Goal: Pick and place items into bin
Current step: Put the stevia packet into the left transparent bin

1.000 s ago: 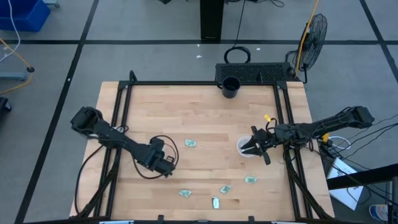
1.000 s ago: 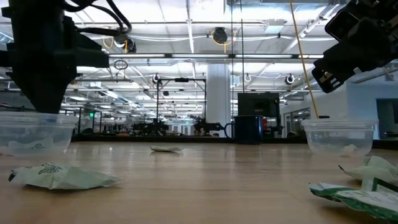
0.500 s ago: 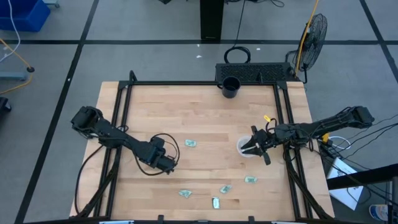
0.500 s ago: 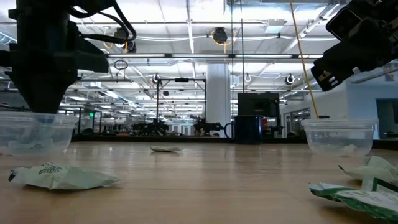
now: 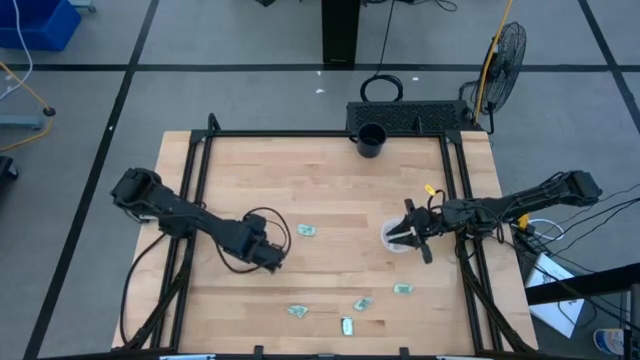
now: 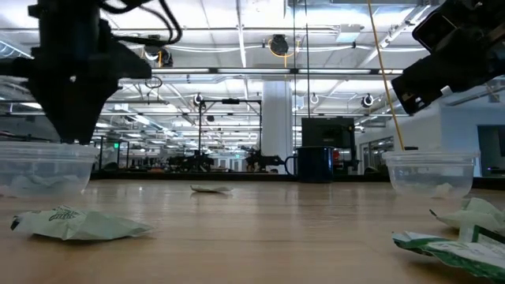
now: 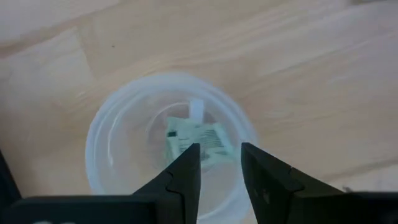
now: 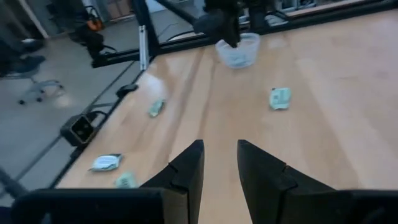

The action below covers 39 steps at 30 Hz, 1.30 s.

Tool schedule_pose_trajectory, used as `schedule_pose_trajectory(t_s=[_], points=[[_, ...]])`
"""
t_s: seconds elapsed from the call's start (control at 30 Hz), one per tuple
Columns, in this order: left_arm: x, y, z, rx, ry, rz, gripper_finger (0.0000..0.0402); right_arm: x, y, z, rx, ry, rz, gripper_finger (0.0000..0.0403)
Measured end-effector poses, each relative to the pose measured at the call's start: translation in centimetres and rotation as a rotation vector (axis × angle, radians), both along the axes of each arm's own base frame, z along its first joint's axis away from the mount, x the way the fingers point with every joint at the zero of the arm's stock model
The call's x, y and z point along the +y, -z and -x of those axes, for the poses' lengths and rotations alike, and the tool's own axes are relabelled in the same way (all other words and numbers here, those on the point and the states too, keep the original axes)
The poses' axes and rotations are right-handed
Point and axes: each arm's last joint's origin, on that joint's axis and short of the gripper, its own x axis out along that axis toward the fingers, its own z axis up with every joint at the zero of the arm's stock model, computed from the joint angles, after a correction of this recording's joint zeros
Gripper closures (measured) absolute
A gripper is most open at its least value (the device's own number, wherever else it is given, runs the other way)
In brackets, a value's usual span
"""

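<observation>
My left gripper [image 7: 220, 163] stands open, pointing down over a clear cup [image 7: 102, 146] at the table's left middle. A pale green crinkled item [image 7: 198, 138] lies in the bottom of that cup, beyond the fingertips. In the high view the gripper [image 5: 273, 257] covers this cup. My right gripper [image 5: 402, 238] hangs open and bare above a second clear cup [image 6: 432, 172] at the right. Loose items lie flat on the wood: one mid-table [image 5: 306, 230], three near the front edge [image 5: 297, 311] [image 5: 362, 303] [image 5: 347, 325], and one front right [image 5: 403, 289].
A black mug [image 5: 371, 140] stands at the table's far edge, with a dark box [image 5: 415, 118] behind it. A black frame [image 5: 195, 180] runs along the table's sides. Bare wood lies toward the far edge.
My left gripper has drifted a little toward the table's right and far edge while staying above the left cup. The right arm and the loose items have kept still.
</observation>
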Motion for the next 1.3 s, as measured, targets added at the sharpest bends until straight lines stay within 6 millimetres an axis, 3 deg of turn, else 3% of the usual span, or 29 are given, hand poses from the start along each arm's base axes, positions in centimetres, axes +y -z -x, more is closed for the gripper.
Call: schedule_pose_trajectory(t_s=[0.3,0.5,0.63,0.87,1.13,1.3], points=[[0.9,-3.4,-2.5,-0.194,0.102,-0.087,0.0279,0.0,0.0,0.0,-0.003,0.01,0.012,0.0314],[1.6,-4.1,-5.2,-0.443,0.137,-0.21,0.0279,0.0,0.0,0.0,-0.003,0.011,0.011,0.0314],[2.3,-3.8,-6.6,-0.485,0.219,-0.269,0.0279,0.0,0.0,0.0,-0.003,0.011,0.011,0.0314],[3.4,-1.5,-8.5,-0.405,0.338,-0.318,0.0279,0.0,0.0,0.0,-0.004,0.011,0.01,0.0314],[3.7,3.0,-11.3,-0.356,0.508,-0.264,0.0279,0.0,-0.1,0.0,-0.009,0.011,0.009,0.0314],[4.2,5.0,-12.1,-0.342,0.485,-0.241,0.0279,-0.1,0.0,0.0,0.0,0.013,0.012,0.0314]])
